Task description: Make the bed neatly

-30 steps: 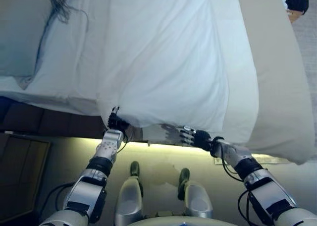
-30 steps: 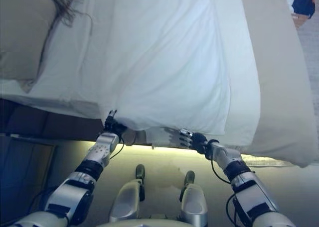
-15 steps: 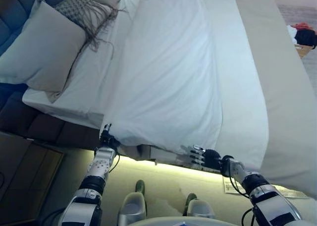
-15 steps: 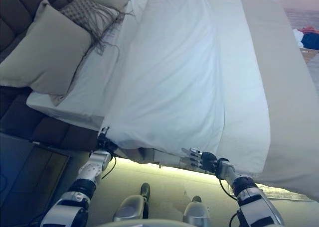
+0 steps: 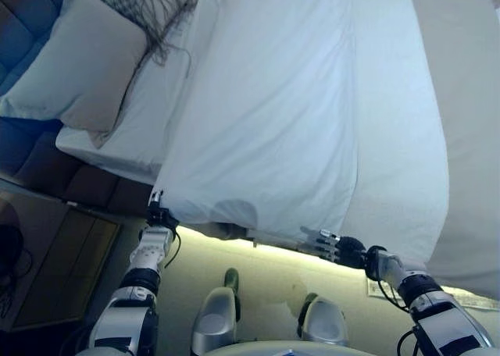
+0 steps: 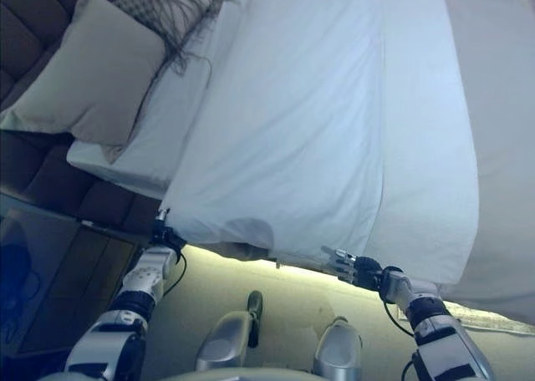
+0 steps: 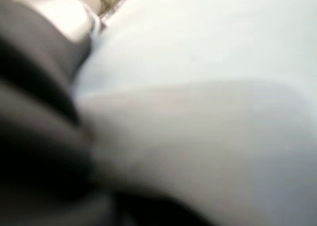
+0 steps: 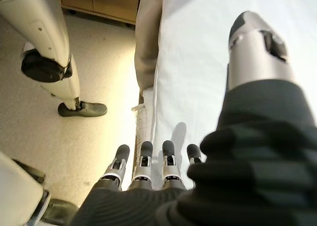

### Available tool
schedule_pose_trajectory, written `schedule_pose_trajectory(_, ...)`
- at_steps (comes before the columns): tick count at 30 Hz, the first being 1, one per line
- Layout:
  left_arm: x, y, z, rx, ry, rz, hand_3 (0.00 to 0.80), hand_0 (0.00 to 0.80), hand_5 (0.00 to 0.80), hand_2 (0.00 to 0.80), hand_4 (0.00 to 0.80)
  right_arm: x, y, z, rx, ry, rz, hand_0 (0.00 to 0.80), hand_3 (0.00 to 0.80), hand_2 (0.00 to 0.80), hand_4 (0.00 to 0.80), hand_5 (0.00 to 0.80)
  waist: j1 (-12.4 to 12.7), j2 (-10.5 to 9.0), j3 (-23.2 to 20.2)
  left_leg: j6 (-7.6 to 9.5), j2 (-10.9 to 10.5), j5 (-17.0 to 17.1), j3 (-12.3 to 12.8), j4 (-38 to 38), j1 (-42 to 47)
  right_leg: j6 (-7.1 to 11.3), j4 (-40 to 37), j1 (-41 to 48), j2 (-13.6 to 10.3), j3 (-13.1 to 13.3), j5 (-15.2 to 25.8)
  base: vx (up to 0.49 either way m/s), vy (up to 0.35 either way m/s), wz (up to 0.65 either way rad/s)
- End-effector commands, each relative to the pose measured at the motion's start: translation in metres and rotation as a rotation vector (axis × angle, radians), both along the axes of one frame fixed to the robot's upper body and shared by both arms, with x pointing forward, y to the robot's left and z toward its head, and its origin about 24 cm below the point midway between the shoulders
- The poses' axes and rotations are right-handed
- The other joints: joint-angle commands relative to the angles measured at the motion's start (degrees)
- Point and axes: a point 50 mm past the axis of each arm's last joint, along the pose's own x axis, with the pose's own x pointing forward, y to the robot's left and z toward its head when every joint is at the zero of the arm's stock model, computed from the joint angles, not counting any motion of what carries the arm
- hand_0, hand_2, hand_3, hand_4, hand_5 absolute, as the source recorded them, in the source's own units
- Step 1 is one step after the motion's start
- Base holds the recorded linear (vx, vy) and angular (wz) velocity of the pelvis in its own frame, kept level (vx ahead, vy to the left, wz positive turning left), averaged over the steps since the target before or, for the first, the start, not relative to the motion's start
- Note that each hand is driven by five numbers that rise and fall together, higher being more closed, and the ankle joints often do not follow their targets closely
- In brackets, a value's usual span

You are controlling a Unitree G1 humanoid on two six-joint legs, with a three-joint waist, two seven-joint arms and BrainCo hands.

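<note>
the white duvet (image 5: pixel 266 122) fills the middle of the head views, spread over the bed (image 5: pixel 469 137), its near edge hanging along the lower part of the frame just above the lit strip of floor. at the lower left the left hand (image 5: pixel 158 216) sits at the duvet's near corner, apparently pinching the cloth, though its own wrist view shows only white fabric close up and dark blur, so i cannot tell for sure how its fingers stand. at the lower right the right hand (image 6: pixel 355 268) is above the hanging edge, its fingers (image 8: pixel 143 164) straight and side by side, holding nothing. a beige pillow (image 5: pixel 74 63) and a fringed cushion (image 5: pixel 144 1) lie at the upper left. the duvet looks light, soft and floppy; it would likely sag between grips and crease easily, so it is best taken at the hem, one hand at the corner and the other well along the same edge, and pulled evenly.
</note>
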Motion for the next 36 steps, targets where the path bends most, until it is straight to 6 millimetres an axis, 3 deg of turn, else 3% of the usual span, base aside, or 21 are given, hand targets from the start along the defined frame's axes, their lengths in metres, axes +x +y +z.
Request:
schedule_pose_trajectory(1,-0.084,0.129,-0.002,0.123,0.117,0.456,0.8,0.8,0.8,0.8,0.8,0.01,0.013,0.006,0.08,-0.063,-0.017,0.0,0.0,0.0,0.0,0.0,5.3,-3.21,0.8,1.37,-0.6,-3.5,0.6,8.2,-4.0,0.69,-1.0,-1.9,-2.9,1.7,5.4,0.0,0.0,0.0)
schedule_pose_trajectory(9,-0.133,0.18,0.007,0.234,0.237,0.571,0.8,0.8,0.8,0.8,0.8,0.003,0.0,0.006,0.072,-0.069,-0.04,0.0,0.0,0.0,0.0,0.0,5.7,-2.9,0.8,0.82,0.0,-3.6,1.0,8.6,-4.5,0.98,-1.6,-1.3,-3.3,1.2,5.2,-0.008,-0.005,-0.02)
schedule_pose_trajectory(15,-0.155,0.194,0.006,0.232,0.266,0.609,0.8,0.8,0.8,0.8,0.8,0.001,-0.005,0.005,0.07,-0.073,-0.05,0.0,0.0,0.0,0.0,0.0,6.0,-2.96,0.9,0.7,0.2,-3.6,0.8,9.1,-5.1,0.77,-1.6,-1.4,-2.8,1.3,4.9,-0.007,0.004,0.0)
schedule_pose_trajectory(18,-0.15,0.192,0.006,0.222,0.257,0.593,0.8,0.8,0.8,0.8,0.8,0.005,-0.009,0.01,0.063,-0.083,-0.05,0.0,0.0,0.0,0.0,0.0,5.8,-3.11,1.7,0.68,0.4,-4.0,1.0,11.2,-7.1,0.3,0.5,-3.2,-2.7,1.7,4.4,-0.063,0.031,-0.01)
schedule_pose_trajectory(28,-0.098,0.167,0.014,0.184,0.169,0.439,0.8,0.8,0.8,0.8,0.8,0.026,-0.014,0.032,0.05,-0.153,-0.041,0.0,0.0,0.0,0.0,0.0,5.1,-4.05,5.1,1.49,0.9,-4.9,1.9,17.2,-14.4,-0.43,8.8,-12.4,-3.5,3.7,3.6,-0.105,0.056,0.04)
schedule_pose_trajectory(34,-0.075,0.156,0.022,0.156,0.091,0.399,0.8,0.8,0.8,0.8,0.8,0.04,-0.03,0.056,0.009,-0.218,-0.048,0.0,0.0,0.0,0.0,0.0,4.3,-4.65,7.1,2.34,1.4,-5.9,2.3,21.1,-20.6,-1.18,14.9,-21.1,-3.8,5.6,2.9,-0.106,0.137,-0.06)
schedule_pose_trajectory(36,-0.067,0.153,0.026,0.152,0.067,0.389,0.8,0.8,0.8,0.8,0.8,0.044,-0.035,0.064,0.0,-0.243,-0.048,0.0,0.0,0.0,0.0,0.0,4.0,-4.87,7.6,2.14,1.7,-7.8,2.0,22.9,-22.3,-0.83,17.7,-23.6,-3.7,6.8,1.2,-0.015,0.127,-0.03)
